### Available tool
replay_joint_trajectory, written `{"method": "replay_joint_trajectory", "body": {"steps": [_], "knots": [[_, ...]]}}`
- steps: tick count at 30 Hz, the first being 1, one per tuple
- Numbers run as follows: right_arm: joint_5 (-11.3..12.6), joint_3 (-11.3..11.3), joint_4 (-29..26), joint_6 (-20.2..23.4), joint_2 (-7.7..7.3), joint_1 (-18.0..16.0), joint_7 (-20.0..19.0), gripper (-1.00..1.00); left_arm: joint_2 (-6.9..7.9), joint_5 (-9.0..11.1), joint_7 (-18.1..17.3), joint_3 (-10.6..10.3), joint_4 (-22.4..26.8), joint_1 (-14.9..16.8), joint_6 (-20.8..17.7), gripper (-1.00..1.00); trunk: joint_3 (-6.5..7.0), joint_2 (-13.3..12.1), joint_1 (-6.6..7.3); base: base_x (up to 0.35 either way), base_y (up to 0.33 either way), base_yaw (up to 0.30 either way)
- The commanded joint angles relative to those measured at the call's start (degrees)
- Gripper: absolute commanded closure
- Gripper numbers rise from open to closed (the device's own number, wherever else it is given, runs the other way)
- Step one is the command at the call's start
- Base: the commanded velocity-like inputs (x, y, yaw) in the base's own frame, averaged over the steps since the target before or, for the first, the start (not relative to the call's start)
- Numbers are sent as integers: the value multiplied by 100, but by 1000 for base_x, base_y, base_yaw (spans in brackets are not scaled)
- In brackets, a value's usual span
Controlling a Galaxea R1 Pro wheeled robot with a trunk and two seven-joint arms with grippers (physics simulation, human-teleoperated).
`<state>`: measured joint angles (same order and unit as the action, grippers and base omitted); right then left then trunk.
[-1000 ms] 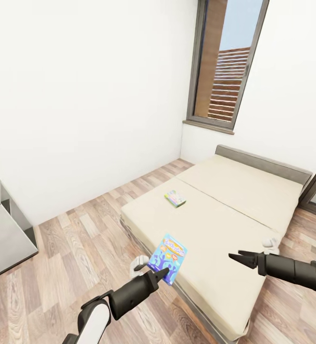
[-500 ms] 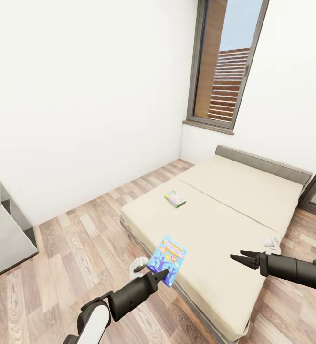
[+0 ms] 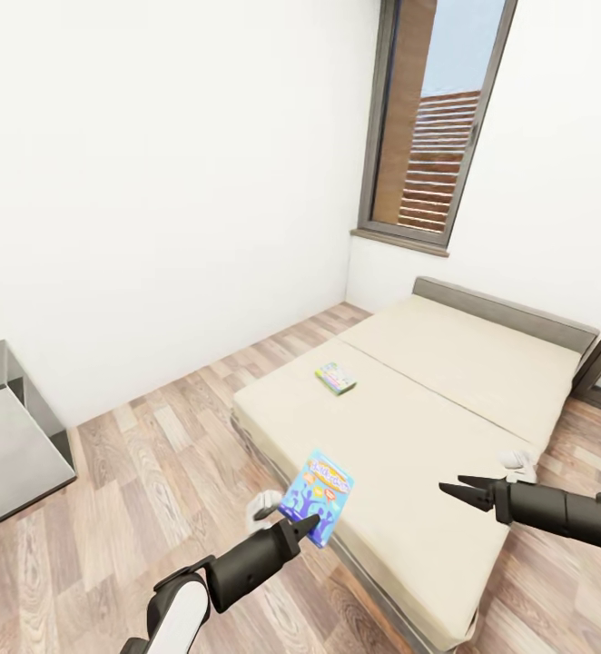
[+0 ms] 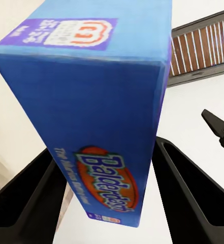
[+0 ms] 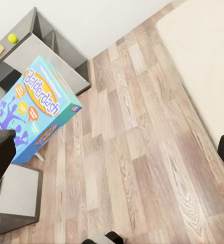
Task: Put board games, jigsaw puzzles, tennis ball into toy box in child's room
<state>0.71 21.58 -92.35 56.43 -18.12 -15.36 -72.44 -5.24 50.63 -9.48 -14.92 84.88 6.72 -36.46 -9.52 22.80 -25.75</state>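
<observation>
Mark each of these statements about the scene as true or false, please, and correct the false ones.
1. The left gripper holds the blue Balderdash box. True.
2. The right gripper holds the small game box. False: it is open and holds nothing.
3. A small colourful board game lies on the bed. True.
4. The Balderdash box lies flat on the bed cover. False: it is lifted, clamped between the left gripper's fingers.
5. The tennis ball lies on the wood floor. False: it rests on the grey table.
</observation>
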Motion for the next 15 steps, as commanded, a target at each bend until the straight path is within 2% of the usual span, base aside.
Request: {"method": "replay_joint_trajectory", "body": {"steps": [1, 12, 15], "knots": [[7, 4, -2, 52, -2, -8, -16, -100, -1, 11, -6, 6, 0, 5, -29, 100, -12, 12, -3, 0, 0, 160], [9, 4, -2, 196, -57, -27, -27, -100, 4, 18, -21, -5, -6, 5, -34, 100, -12, 12, -3, 0, 0, 238], [30, -2, -2, 357, -241, -20, -59, -100, 3, 20, -79, -10, -8, 5, -34, 100, -12, 12, -3, 0, 0, 278]]}}
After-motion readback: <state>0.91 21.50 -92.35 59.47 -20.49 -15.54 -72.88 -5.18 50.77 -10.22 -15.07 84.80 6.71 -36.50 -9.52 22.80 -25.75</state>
